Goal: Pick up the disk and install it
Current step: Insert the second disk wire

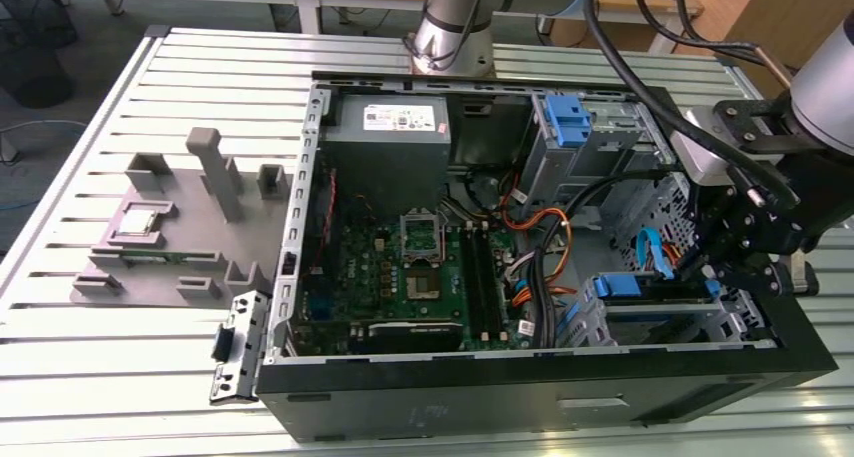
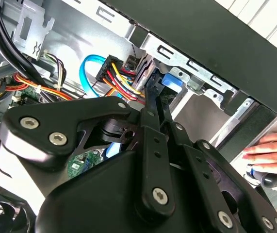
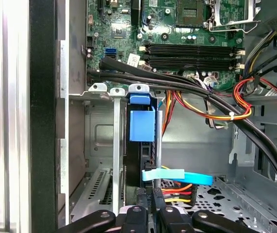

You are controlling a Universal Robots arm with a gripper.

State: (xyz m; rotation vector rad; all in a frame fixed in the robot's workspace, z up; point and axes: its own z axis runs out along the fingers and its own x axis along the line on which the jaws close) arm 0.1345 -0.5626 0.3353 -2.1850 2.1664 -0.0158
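The disk (image 3: 142,125) stands on edge in the metal drive cage (image 3: 99,141) at the case's front corner. Its blue carrier faces outward, with a thin silver edge beside it. In the exterior view the disk (image 1: 638,287) shows as a blue strip in the cage at the case's lower right. My gripper (image 3: 151,206) reaches into the cage from above with its black fingers (image 2: 154,145) drawn close together, shut on the disk's upper edge. The gripper (image 1: 717,275) hangs directly over that cage. A blue tab (image 2: 170,80) of the carrier shows just past the fingertips.
A blue flat cable (image 3: 178,176) and bundled coloured wires (image 3: 211,109) run beside the cage. A second blue bracket (image 1: 569,119) sits in the upper bay, near the grey power supply (image 1: 388,119). A person's hand (image 2: 272,148) rests outside the case wall. A grey fixture (image 1: 174,227) stands on the exterior view's left.
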